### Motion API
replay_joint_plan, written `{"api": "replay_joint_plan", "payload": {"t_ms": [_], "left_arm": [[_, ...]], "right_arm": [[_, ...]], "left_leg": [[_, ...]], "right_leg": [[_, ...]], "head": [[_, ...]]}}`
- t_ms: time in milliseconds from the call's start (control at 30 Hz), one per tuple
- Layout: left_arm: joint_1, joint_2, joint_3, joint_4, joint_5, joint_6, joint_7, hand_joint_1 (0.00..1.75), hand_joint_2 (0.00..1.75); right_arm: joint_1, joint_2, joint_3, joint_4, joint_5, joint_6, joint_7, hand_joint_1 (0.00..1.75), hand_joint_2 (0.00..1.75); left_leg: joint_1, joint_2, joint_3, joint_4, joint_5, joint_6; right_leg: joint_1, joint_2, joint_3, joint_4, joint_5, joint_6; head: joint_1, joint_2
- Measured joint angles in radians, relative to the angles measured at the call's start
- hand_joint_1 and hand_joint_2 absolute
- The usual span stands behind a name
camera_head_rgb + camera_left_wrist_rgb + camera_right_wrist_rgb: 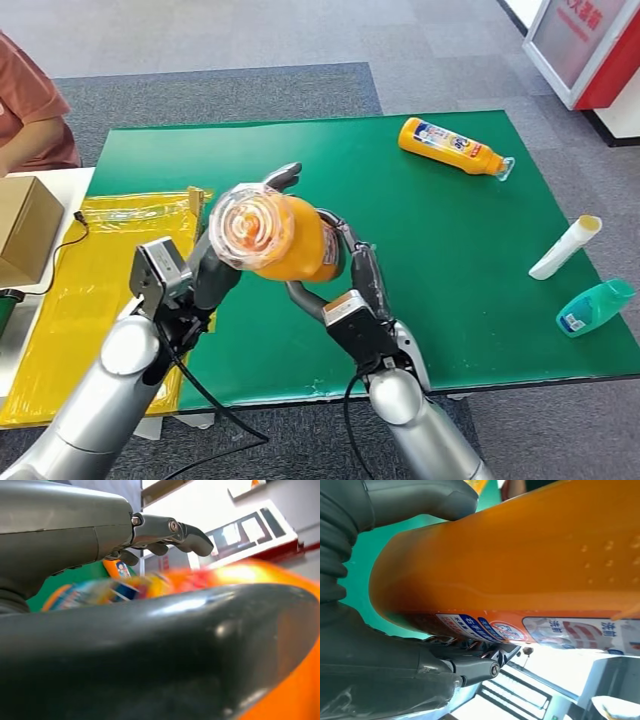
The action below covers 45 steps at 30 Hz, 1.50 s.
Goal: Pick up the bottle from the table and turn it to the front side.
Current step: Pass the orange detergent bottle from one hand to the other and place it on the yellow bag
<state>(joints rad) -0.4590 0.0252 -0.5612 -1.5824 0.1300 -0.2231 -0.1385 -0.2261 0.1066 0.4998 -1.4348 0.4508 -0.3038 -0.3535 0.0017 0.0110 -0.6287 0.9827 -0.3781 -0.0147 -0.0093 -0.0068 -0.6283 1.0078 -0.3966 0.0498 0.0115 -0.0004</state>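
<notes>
In the lower centre of the frame the right hand [349, 268] grips the base end of the orange bottle [302, 240], fingers closed around it. The left hand [219, 262] is open beside the cap end, which points to the camera. The bottle is lifted above the green table [453, 300]. In the upper right lies a second orange bottle [451, 146].

The left hand [158, 645] lies against the orange bottle [241, 575], thick thumb across it, darker fingers [177, 532] reaching over; the bottle's label is blurred.
</notes>
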Motion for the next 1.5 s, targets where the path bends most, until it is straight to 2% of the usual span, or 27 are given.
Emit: {"api": "replay_joint_plan", "payload": {"t_ms": [167, 433, 567, 767, 1400, 1433, 1500], "left_arm": [[-0.041, 0.0, -0.049, 0.0, -0.015, -0.015, 0.033, 0.0, 0.0], [-0.076, 0.001, -0.079, 0.004, -0.019, -0.016, 0.047, 0.0, 0.0], [-0.096, -0.002, -0.089, 0.013, -0.029, -0.007, 0.056, 1.75, 0.0], [-0.102, -0.011, -0.095, 0.017, -0.076, 0.04, 0.049, 1.75, 0.0], [-0.115, -0.022, -0.075, 0.018, -0.111, 0.069, 0.043, 1.75, 0.0], [-0.115, -0.022, -0.075, 0.018, -0.113, 0.071, 0.043, 1.5, 0.0], [-0.113, -0.023, -0.073, 0.018, -0.115, 0.078, 0.038, 0.63, 0.0]], "right_arm": [[-0.011, 0.004, -0.001, 0.045, 0.013, 0.004, -0.002, 1.75, 1.75], [-0.018, 0.009, 0.0, 0.069, 0.025, 0.012, -0.003, 1.75, 1.75], [-0.019, 0.012, 0.006, 0.078, 0.038, 0.016, 0.004, 1.75, 1.75], [-0.018, 0.018, 0.014, 0.091, 0.045, 0.024, 0.011, 1.75, 1.75], [0.002, 0.018, 0.022, 0.103, 0.057, 0.032, 0.017, 1.75, 1.75], [0.002, 0.018, 0.022, 0.103, 0.058, 0.032, 0.017, 1.75, 1.75], [0.002, 0.018, 0.022, 0.103, 0.06, 0.032, 0.019, 1.75, 1.75]], "left_leg": [[0.0, 0.0, 0.0, 0.0, 0.0, 0.0], [0.0, 0.0, 0.0, 0.0, 0.0, 0.0], [0.0, 0.0, 0.0, 0.0, 0.0, 0.0], [0.0, 0.0, 0.0, 0.0, 0.0, 0.0], [0.0, 0.0, 0.0, 0.0, 0.0, 0.0], [0.0, 0.0, 0.0, 0.0, 0.0, 0.0], [0.0, 0.0, 0.0, 0.0, 0.0, 0.0]], "right_leg": [[0.0, 0.0, 0.0, 0.0, 0.0, 0.0], [0.0, 0.0, 0.0, 0.0, 0.0, 0.0], [0.0, 0.0, 0.0, 0.0, 0.0, 0.0], [0.0, 0.0, 0.0, 0.0, 0.0, 0.0], [0.0, 0.0, 0.0, 0.0, 0.0, 0.0], [0.0, 0.0, 0.0, 0.0, 0.0, 0.0], [0.0, 0.0, 0.0, 0.0, 0.0, 0.0]], "head": [[0.0, 0.0], [0.0, 0.0], [0.0, 0.0], [0.0, 0.0], [0.0, 0.0], [0.0, 0.0], [0.0, 0.0]]}}
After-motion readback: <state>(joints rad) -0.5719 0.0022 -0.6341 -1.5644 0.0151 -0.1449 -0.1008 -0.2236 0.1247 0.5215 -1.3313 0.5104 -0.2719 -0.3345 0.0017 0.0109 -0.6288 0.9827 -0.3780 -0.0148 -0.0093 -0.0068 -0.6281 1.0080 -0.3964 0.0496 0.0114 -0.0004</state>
